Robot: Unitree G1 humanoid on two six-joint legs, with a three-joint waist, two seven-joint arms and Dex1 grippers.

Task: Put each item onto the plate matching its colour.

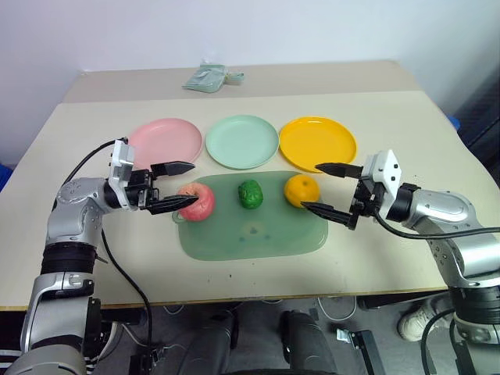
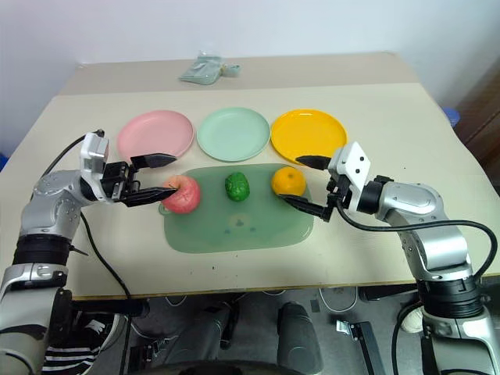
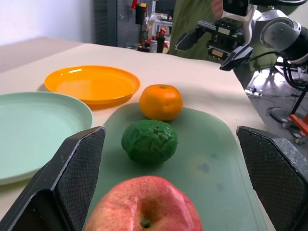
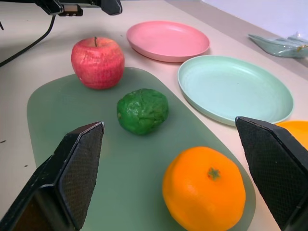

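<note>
Head views, my left claw [image 1: 173, 187]: fingers spread wide and empty, straddling the pink-red apple-like plastic fruit [image 1: 196, 201] at the left end of the large rounded green mat [image 1: 258, 238] on the beige table [image 1: 406, 117].
Head views, my right claw [image 1: 328, 190]: wide too, holding nothing, just right of the round orange toy fruit [image 1: 301, 190].
Head views, plates: the round pink plate [image 1: 164, 141], the pale mint green plate [image 1: 242, 141] and the yellow-orange plate [image 1: 317, 142] stand in a row just beyond the mat, all bare.
Left wrist view, risk: the apple sits low between my fingers [image 3: 79, 159]; if I close off-centre, I judge the rounded skin could squirt out and roll into the dark green bumpy toy vegetable [image 3: 149, 141].
Right wrist view, risk: the orange lies nearer one finger [image 4: 279, 168]; closing unevenly might push it off the mat's edge or against the yellow-orange plate.
Both arms, risk: working the same mat together, a swing toward the middle could knock the vegetable.
</note>
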